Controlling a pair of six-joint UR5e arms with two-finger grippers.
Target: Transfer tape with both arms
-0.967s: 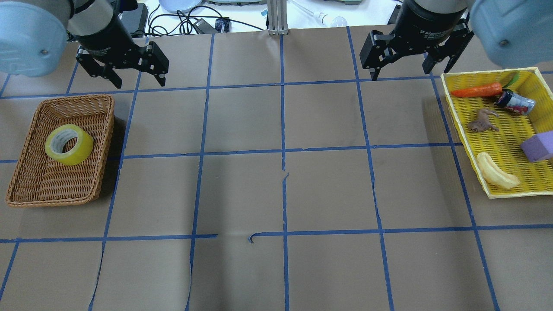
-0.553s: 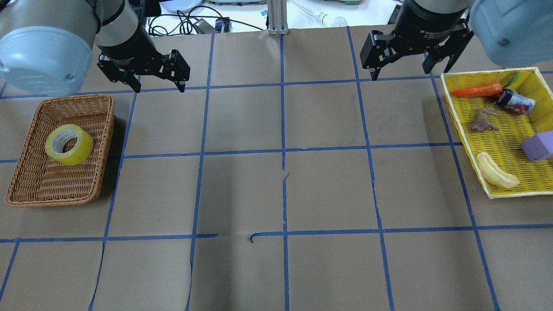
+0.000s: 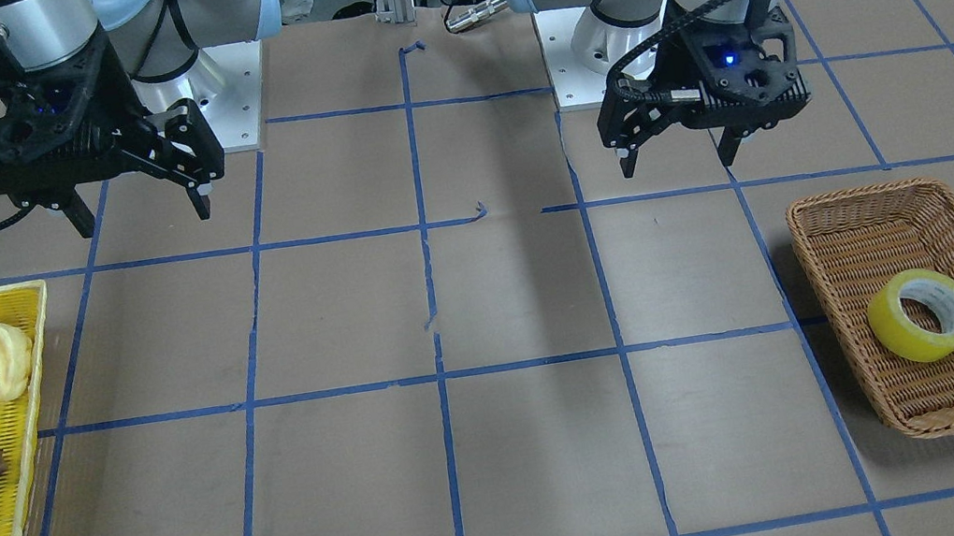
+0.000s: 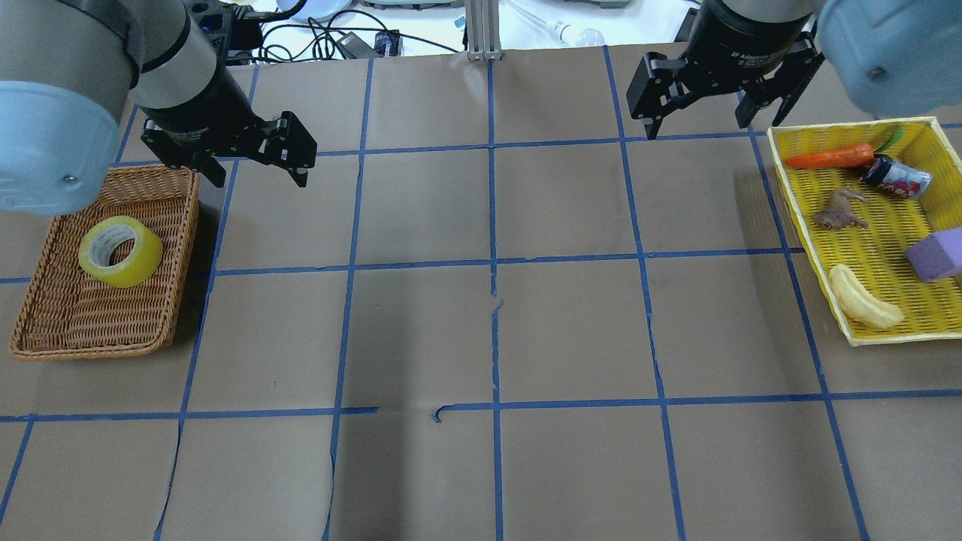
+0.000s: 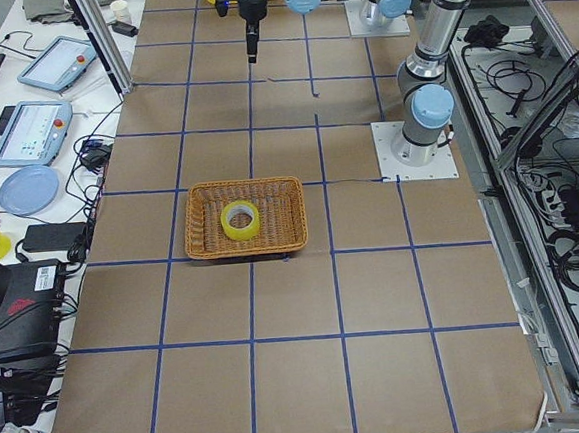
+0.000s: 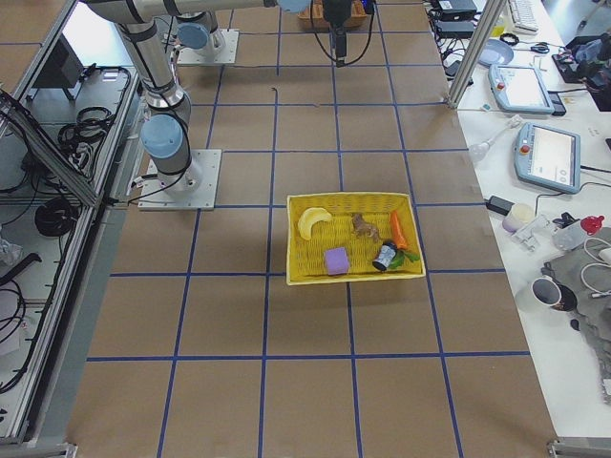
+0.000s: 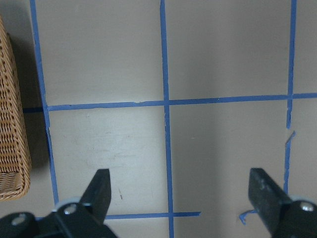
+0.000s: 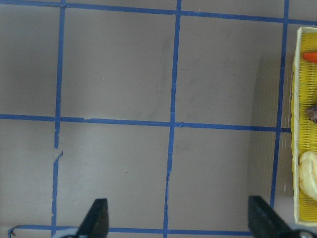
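On the counter (image 4: 496,330), a wicker basket (image 4: 90,323) at the robot's left holds the yellow tape (image 4: 144,259), core upward. Likely light, stiff and slick, the roll suits a pinch across its wall; left gripper (image 4: 259,176) and right gripper (image 4: 712,124) hover, fingers spread, empty

Yellow tape (image 4: 120,251) lies in basket (image 4: 90,330); left end effector (image 4: 259,179), right end effector (image 4: 712,128) spread.
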